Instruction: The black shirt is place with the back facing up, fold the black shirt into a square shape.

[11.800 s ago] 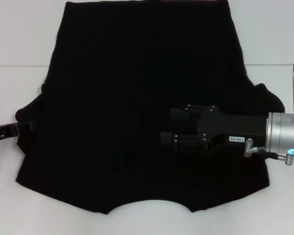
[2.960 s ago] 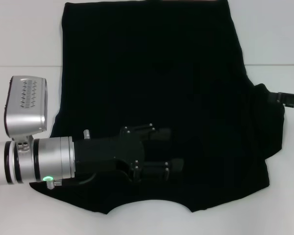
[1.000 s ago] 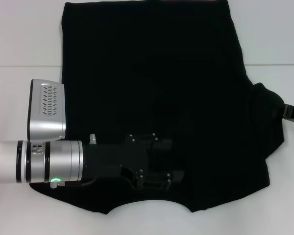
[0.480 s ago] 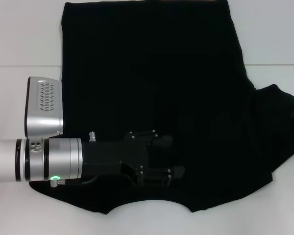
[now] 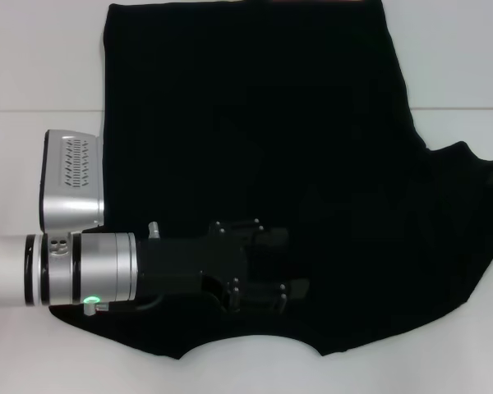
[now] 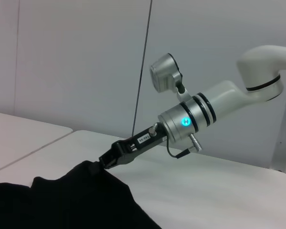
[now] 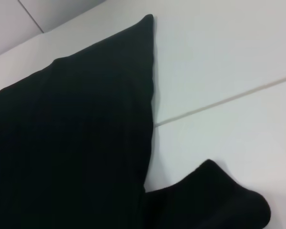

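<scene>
My right gripper (image 6: 106,161) has pulled the shirt's (image 5: 255,156) right sleeve (image 5: 468,213) back out, so it now lies spread toward the table's (image 5: 41,74) right edge instead of bunched against the shirt's body. The shirt's left sleeve, out flat twelve seconds ago, is folded in, and my left gripper (image 5: 292,263) has come in over the shirt's lower middle, where the right one was.

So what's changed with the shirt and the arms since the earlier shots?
The right pincer, earlier over the large black cloth T-shirt, withdrew to its right sleeve and is pulling it outward, spreading it. The left pincer swung in over the shirt's lower middle; the left sleeve no longer sticks out. The shirt's body stayed put.
</scene>
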Action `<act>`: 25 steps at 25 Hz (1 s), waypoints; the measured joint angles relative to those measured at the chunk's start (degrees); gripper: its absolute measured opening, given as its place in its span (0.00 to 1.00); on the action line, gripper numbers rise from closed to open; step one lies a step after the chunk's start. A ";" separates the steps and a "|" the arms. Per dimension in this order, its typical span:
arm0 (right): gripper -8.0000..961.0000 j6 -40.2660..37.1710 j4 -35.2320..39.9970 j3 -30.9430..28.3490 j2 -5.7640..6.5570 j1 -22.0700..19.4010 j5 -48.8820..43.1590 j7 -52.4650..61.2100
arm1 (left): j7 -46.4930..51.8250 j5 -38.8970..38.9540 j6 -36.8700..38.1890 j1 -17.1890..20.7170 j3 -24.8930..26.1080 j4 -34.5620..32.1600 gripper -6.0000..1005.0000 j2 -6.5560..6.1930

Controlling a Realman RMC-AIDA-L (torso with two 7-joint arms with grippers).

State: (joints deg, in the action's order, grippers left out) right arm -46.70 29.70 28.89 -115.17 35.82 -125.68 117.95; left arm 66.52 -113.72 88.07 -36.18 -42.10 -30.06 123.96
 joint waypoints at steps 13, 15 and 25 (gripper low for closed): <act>0.07 -2.84 -0.41 0.94 -1.28 3.78 0.62 -0.77 | 0.67 -0.01 -0.45 0.06 0.00 0.01 0.81 0.03; 0.08 -6.47 -0.74 2.41 -1.38 5.27 0.62 -0.79 | 0.75 -0.01 -0.50 0.05 0.00 0.01 0.81 0.01; 0.11 -10.40 -0.79 12.12 -1.93 9.41 0.27 4.27 | 1.42 -0.01 -0.76 -0.10 -0.01 0.01 0.81 -0.19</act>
State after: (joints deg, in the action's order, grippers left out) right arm -57.11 28.91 41.02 -117.10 45.23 -125.42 122.21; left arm 67.94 -113.73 87.32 -36.28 -42.10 -30.05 123.77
